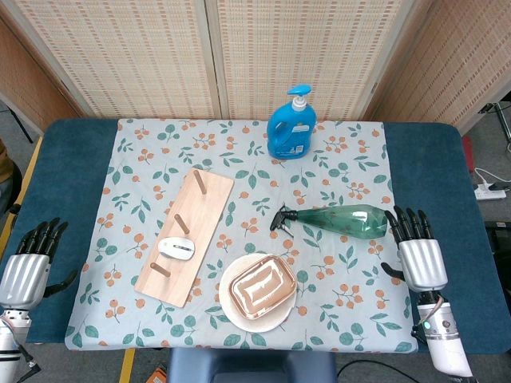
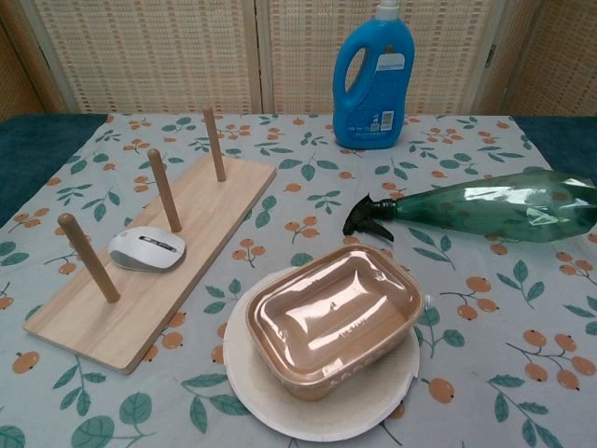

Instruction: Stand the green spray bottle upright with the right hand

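From the head view, the green spray bottle lies flat on its side on the flowered cloth, black nozzle pointing left. The right hand hovers just right of it, fingers spread wide, holding nothing. The left hand hovers far left, fingers apart, holding nothing.

From the chest view, the bottle looks clear green and shiny, right of the brown container on its plate.

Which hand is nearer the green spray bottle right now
The right hand, with fingers spread just beside the base of the green spray bottle, which lies on its side. The left hand hovers across the table at the opposite edge.
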Tool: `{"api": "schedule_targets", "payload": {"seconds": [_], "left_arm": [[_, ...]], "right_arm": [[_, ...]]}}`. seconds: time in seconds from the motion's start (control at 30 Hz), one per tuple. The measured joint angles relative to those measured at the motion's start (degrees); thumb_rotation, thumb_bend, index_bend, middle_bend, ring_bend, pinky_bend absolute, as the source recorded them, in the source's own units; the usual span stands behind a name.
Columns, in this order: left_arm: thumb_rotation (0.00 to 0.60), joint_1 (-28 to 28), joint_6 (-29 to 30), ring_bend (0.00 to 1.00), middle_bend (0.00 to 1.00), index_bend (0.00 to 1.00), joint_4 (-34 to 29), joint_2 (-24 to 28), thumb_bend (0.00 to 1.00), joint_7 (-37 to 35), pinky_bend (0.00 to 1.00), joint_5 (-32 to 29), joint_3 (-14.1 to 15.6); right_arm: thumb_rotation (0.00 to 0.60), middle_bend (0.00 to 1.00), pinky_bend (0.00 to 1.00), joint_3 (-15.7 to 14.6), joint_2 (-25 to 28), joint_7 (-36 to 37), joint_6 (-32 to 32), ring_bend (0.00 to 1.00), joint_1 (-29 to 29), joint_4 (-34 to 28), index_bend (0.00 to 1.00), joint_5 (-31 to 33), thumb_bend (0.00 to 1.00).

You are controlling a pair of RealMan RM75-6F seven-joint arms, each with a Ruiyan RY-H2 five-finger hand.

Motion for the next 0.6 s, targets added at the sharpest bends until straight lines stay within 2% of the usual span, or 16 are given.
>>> {"api": "schedule_targets", "payload": {"seconds": [0.4,0.6], "left_arm": [[0.600,0.34,0.84,0.00,0.00,0.00,-0.31,0.27,0.23,-0.66,0.11,0.54,0.08],[0.600,-0.02,-0.08,0.00,0.00,0.00,-0.17,0.23,0.23,-0.41,0.11,0.27,0.05]], "right_arm": [[0.600,0.03,0.00,-0.26,-1.12,-1.03,-0.54,0.00,0.51,0.18,0.02,-0.14,0.00],[0.600,0.03,0.00,1.04,-1.39,-1.66,-1.45,0.00,1.97,0.24,0.06,0.22,0.00]]}}
